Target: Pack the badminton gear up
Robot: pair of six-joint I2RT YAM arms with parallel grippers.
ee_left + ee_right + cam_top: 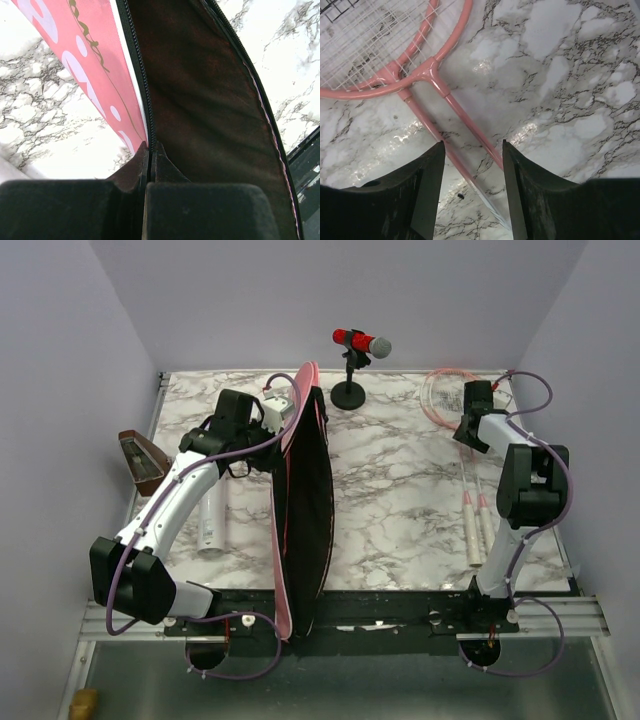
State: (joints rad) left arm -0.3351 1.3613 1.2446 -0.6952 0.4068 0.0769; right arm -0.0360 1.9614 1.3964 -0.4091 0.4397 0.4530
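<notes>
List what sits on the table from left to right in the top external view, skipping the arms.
In order: brown wedge-shaped box → white tube → pink bag → red microphone → two pink rackets.

Two rackets (472,530), one bag (305,500), one tube (212,525), one microphone (360,342), one box (140,458)

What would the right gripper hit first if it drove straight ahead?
The right gripper, jaws open, points down at the pink racket shafts; it would probably meet those first, then the marble table beneath. Depth is unclear.
</notes>
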